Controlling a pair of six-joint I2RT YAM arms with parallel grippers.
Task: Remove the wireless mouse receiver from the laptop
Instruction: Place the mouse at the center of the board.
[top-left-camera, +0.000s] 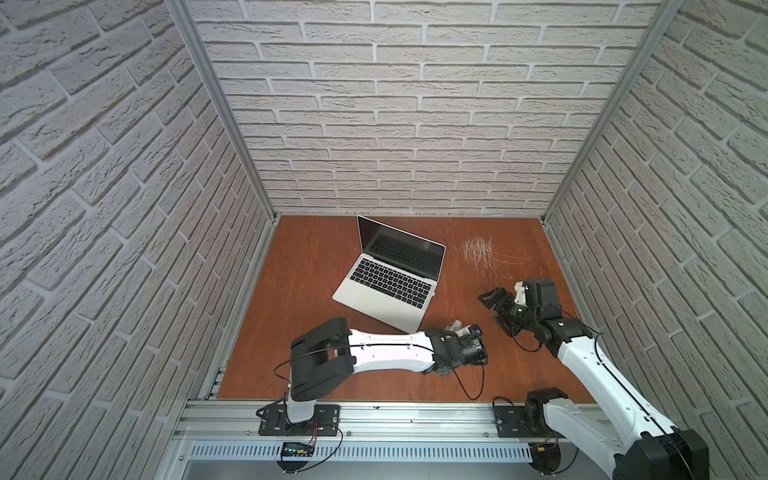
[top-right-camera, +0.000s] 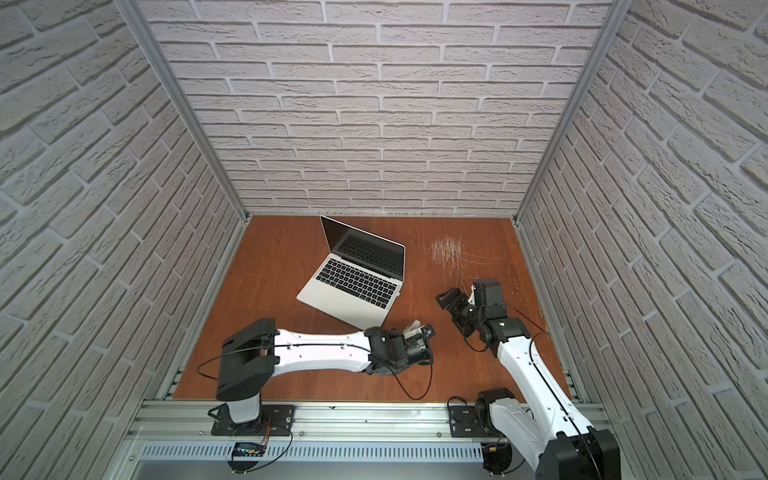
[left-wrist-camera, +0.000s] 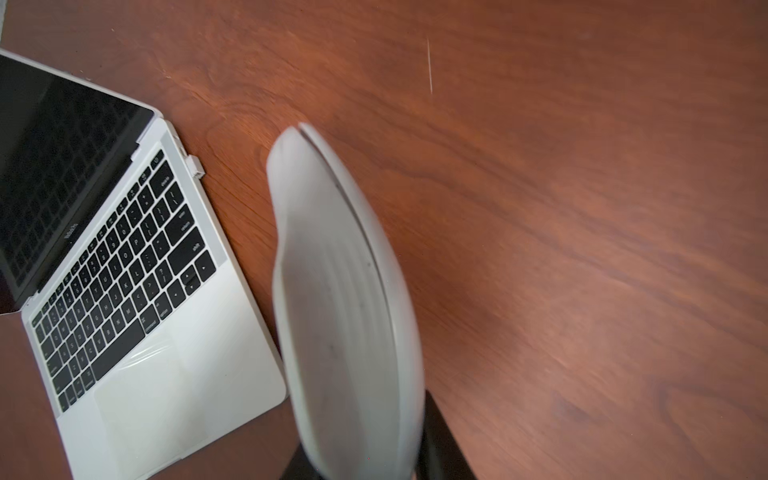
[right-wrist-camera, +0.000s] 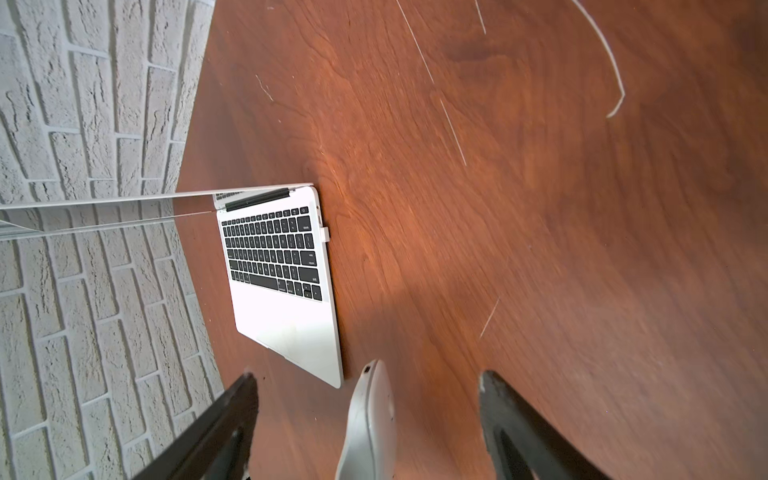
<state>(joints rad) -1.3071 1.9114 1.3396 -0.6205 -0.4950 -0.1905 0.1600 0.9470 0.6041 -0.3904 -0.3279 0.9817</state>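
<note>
One receiver (left-wrist-camera: 195, 167): plugged into the side edge of the laptop (left-wrist-camera: 232, 332), near the hinge end, jutting out just above the tabletop (top-left-camera: 311, 291).
risk: the stub is tiny and low, so an off-centre grip could slip. A sideways pull might drag the unbraced laptop.
look: pale grey-white, short, squarish.
white mouse (left-wrist-camera: 345, 311): held on edge beside the laptop's front corner.
left hand (top-left-camera: 467, 331): pinching the white mouse, so likely not free to steady anything.
right hand (top-left-camera: 490, 298): spread wide, empty, facing the receiver, well apart from it.
</note>
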